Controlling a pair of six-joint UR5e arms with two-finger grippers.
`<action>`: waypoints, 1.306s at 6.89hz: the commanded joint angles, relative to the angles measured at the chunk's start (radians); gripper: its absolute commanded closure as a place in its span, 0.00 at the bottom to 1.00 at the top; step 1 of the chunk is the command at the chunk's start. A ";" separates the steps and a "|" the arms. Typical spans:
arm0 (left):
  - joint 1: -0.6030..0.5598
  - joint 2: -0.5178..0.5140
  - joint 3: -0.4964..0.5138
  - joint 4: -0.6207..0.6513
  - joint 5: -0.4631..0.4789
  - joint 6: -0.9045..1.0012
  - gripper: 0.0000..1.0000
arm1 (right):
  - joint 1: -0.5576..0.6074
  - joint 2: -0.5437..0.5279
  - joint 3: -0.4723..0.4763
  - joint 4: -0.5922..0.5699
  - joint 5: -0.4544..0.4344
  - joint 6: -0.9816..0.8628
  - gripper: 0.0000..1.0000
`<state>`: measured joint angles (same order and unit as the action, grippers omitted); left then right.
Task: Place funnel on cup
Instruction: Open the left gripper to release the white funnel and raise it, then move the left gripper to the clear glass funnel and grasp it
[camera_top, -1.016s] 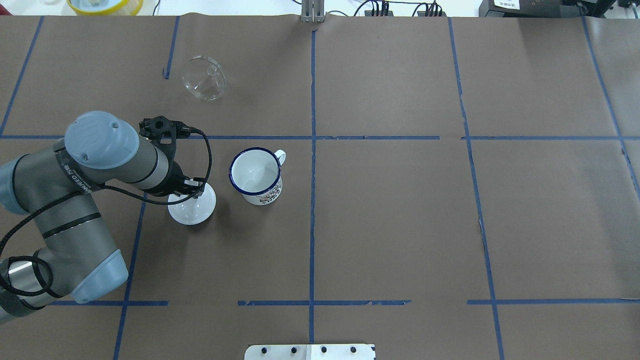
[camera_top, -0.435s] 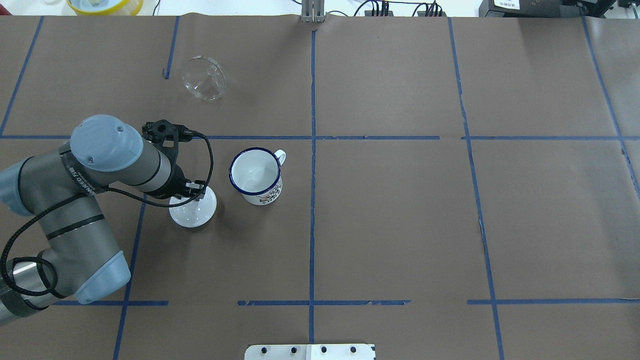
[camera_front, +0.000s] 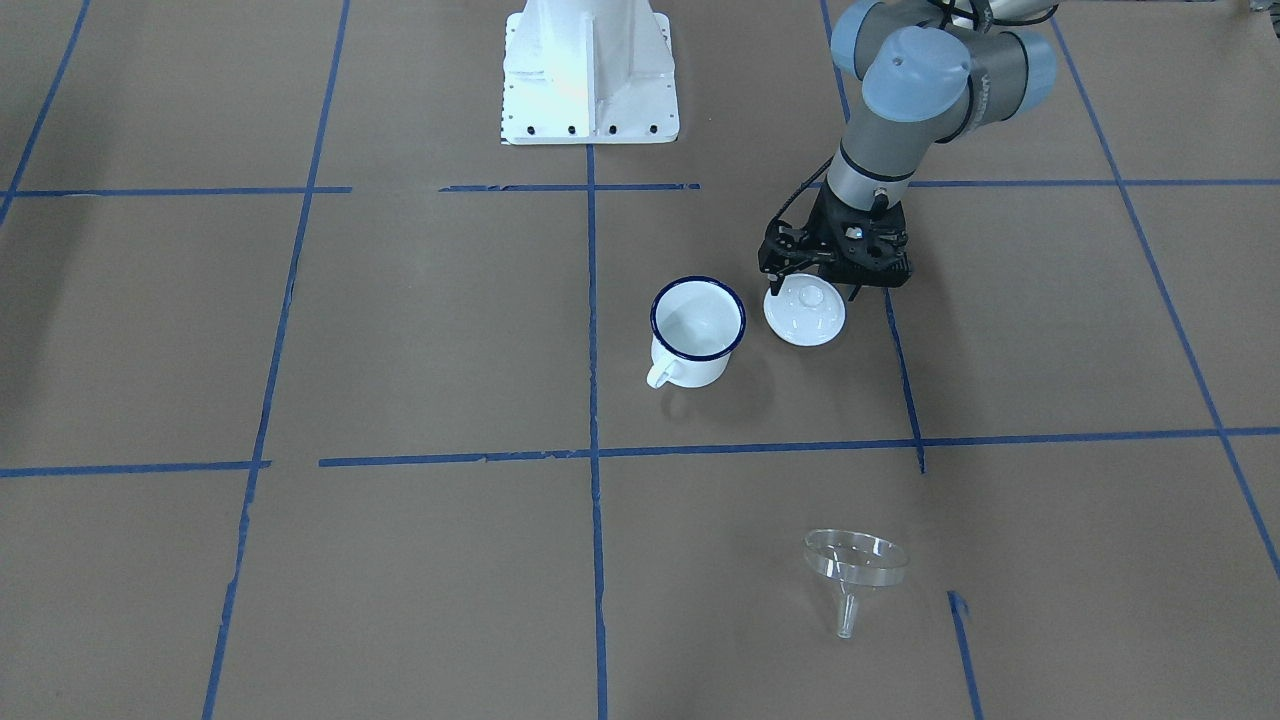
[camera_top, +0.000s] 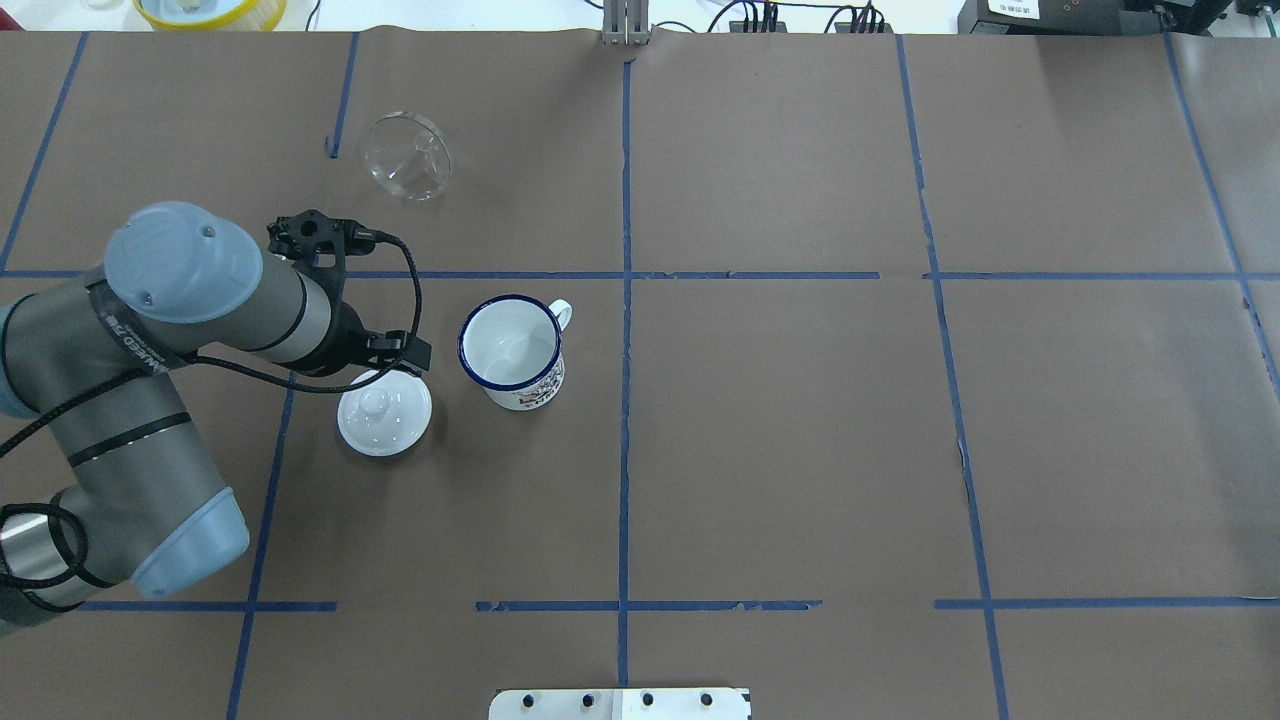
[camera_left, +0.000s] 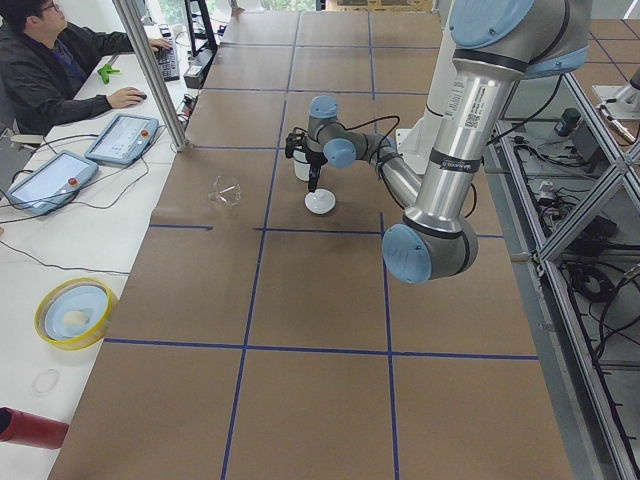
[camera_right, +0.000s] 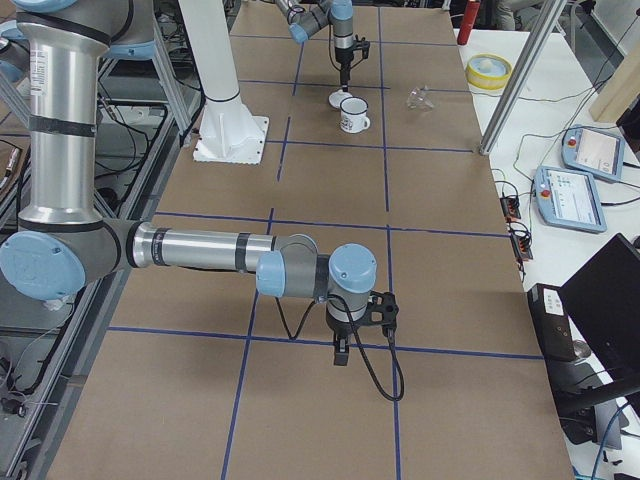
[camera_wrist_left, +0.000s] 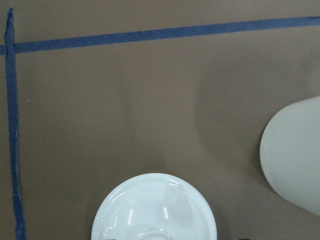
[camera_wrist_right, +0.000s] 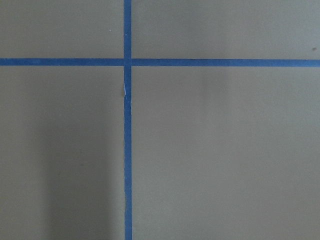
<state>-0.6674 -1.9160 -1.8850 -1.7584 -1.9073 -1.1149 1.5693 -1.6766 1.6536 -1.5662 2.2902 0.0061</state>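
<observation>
surface (camera_top: 800, 450): brown, blue-taped, before me.
funnel (camera_top: 408, 157): upper left, tipped over.
cup (camera_top: 512, 350): upright, centre-left.
lid (camera_top: 384, 420): just left of cup.

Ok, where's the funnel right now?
Overhead view, upper left: the funnel lies beyond the lid and the cup, touching neither.

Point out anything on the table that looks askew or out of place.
The funnel lies tipped on its side, well apart from the cup. The lid sits knob-up on the table beside the cup. Nothing looks spilled or damaged.
</observation>
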 joint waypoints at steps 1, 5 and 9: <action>-0.083 -0.035 -0.002 -0.120 0.112 -0.330 0.00 | 0.000 0.000 0.000 0.000 0.000 0.000 0.00; -0.072 -0.139 0.426 -0.654 0.419 -1.061 0.00 | 0.000 0.000 0.000 0.000 0.000 0.000 0.00; -0.076 -0.222 0.593 -0.688 0.563 -1.273 0.09 | 0.000 0.000 0.000 0.000 0.000 0.000 0.00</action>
<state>-0.7372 -2.1269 -1.3172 -2.4365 -1.3853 -2.3326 1.5693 -1.6766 1.6536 -1.5662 2.2902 0.0061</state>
